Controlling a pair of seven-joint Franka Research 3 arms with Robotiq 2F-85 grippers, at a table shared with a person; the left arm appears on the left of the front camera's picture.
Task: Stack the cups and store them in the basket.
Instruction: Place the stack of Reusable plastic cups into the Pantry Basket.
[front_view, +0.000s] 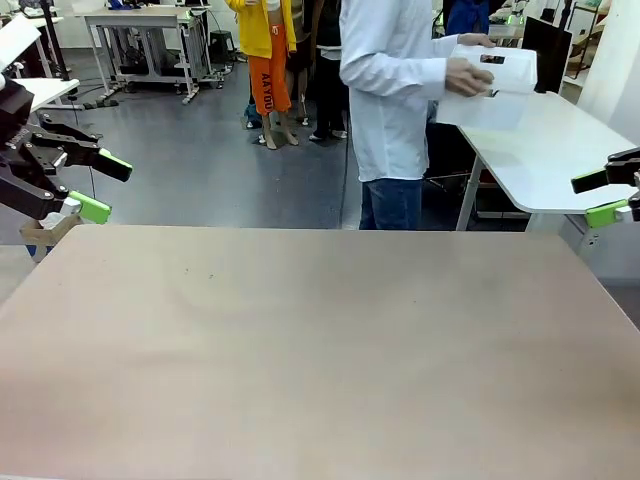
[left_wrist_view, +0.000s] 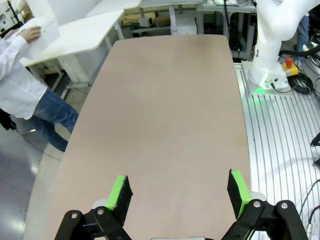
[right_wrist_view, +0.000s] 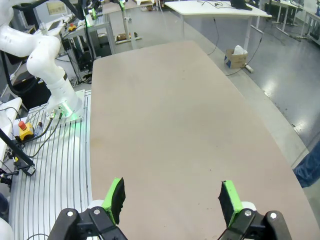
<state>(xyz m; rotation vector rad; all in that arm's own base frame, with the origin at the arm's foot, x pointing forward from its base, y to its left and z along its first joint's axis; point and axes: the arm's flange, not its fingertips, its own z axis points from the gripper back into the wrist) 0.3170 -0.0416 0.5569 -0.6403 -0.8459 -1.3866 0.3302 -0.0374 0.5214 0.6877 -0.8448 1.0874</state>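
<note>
The cups are out of view, and the basket is in a person's hands beyond the table. My left gripper (front_view: 103, 187) hovers off the tan table's (front_view: 320, 340) far left corner, jaws wide open and empty. My right gripper (front_view: 594, 198) hangs past the table's right edge, also open and empty. In the left wrist view the left gripper (left_wrist_view: 179, 192) looks along the bare tabletop (left_wrist_view: 170, 110) with nothing between its green pads. The right wrist view has the right gripper (right_wrist_view: 172, 199) spread over the same bare surface (right_wrist_view: 170, 115).
A person (front_view: 395, 90) in a white shirt stands beyond the far edge, turned toward a white side table (front_view: 550, 150) and holding a white basket. The right arm's base (left_wrist_view: 272, 50) and the left arm's base (right_wrist_view: 47, 65) stand beside the table.
</note>
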